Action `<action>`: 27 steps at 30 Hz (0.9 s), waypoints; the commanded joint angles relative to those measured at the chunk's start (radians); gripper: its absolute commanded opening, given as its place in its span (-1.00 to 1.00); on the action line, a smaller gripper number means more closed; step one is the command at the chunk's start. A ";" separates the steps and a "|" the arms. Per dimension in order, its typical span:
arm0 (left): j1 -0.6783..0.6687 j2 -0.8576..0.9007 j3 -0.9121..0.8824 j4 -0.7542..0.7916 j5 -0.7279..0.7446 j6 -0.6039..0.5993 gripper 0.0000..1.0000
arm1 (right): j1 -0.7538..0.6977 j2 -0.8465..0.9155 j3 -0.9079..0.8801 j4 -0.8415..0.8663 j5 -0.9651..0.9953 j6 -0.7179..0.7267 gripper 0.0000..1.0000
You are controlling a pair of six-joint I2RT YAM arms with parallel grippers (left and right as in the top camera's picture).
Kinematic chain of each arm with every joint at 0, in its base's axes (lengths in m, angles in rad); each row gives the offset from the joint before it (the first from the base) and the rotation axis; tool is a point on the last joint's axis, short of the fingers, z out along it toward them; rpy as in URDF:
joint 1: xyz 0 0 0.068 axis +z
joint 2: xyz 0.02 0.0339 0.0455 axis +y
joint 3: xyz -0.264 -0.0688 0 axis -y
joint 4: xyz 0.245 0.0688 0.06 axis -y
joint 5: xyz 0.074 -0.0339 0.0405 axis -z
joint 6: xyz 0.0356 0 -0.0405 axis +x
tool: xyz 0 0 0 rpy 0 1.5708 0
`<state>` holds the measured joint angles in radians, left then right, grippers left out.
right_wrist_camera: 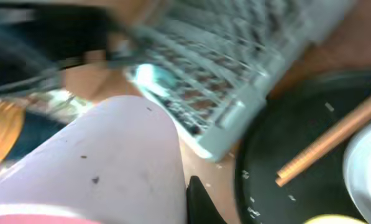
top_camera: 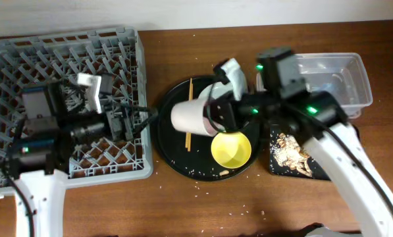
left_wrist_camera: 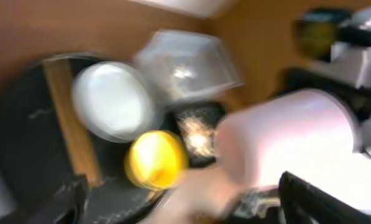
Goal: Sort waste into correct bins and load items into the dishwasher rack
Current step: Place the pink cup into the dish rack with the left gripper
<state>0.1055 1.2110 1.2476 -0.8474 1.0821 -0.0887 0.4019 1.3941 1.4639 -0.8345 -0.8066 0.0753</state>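
Overhead: the right gripper clamps the pink cup sideways above the round black tray, over the chopsticks, with the yellow bowl just beside. The left gripper hangs at the rack edge.
Left wrist: blurred, jaws wide, holding nothing.
Right wrist: the jaws are shut on the cup's thin wall.

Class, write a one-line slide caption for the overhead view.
Right gripper holds the pink cup sideways over the round black tray.
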 commanded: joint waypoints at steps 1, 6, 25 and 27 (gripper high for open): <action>-0.014 0.051 0.008 0.031 0.492 0.011 0.96 | -0.003 -0.036 0.008 -0.003 -0.187 -0.110 -0.92; -0.213 0.049 0.008 0.037 0.492 0.008 0.85 | -0.003 0.011 0.008 -0.002 -0.225 -0.128 -0.92; 0.094 0.042 0.008 -0.388 -1.127 -0.268 -0.13 | -0.151 -0.037 0.006 -0.334 0.310 0.068 0.97; 0.203 0.045 -0.003 -0.386 -1.178 -0.280 -0.13 | -0.111 -0.014 0.006 -0.322 0.319 0.068 0.97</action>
<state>0.2176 1.2530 1.2545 -1.2350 0.0700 -0.3229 0.2569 1.3552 1.4696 -1.1633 -0.5453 0.1535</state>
